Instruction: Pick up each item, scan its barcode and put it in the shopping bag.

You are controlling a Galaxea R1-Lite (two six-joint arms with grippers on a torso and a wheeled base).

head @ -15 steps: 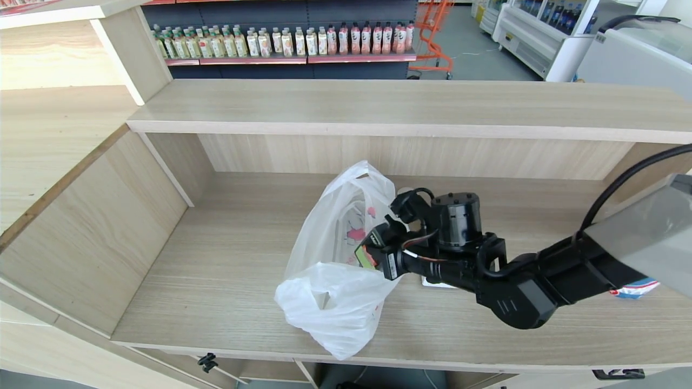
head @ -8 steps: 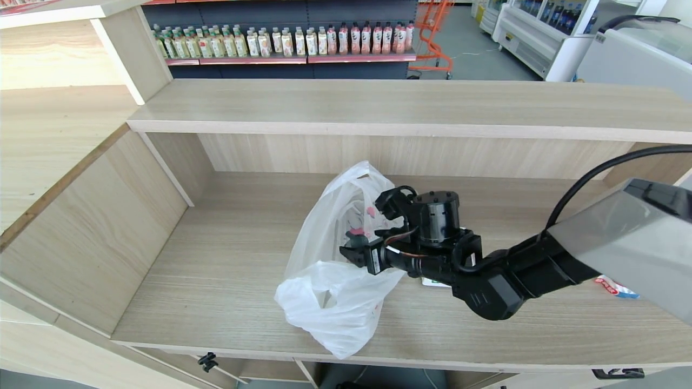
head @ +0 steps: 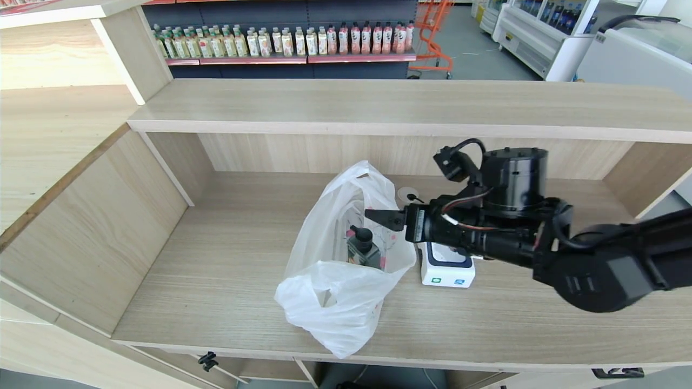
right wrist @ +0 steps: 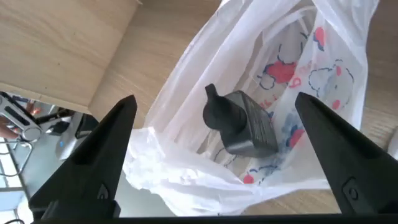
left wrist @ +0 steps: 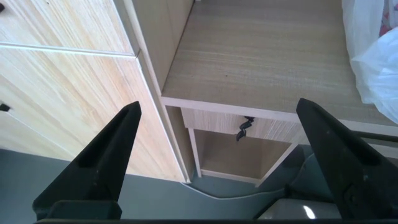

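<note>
We see the white plastic shopping bag (head: 340,281) standing open at the centre of the frame on the pale wooden worktop (head: 227,254), its mouth turned up and its lower part slumped toward the front edge. Inside it a dark pump bottle (head: 363,247) sits upright against the printed lining, below the bag's rim. The right end effector (head: 379,219) hangs just above the bag's right-hand rim, right of centre, with its 2 fingers spread wide and nothing between them; in the right wrist view the same end effector (right wrist: 214,101) frames the bottle (right wrist: 239,124) and the bag (right wrist: 186,168) beneath it without touching either. Just right of the bag, a small white scanner (head: 447,267) with a blue top rests on the worktop, partly under the arm. Behind the bag, near the back wall, lies a small round white disc (head: 406,194). The left end effector (left wrist: 217,107) is also spread wide and empty, hanging off the worktop's front edge (left wrist: 249,50), beside the bag (left wrist: 373,50).
</note>
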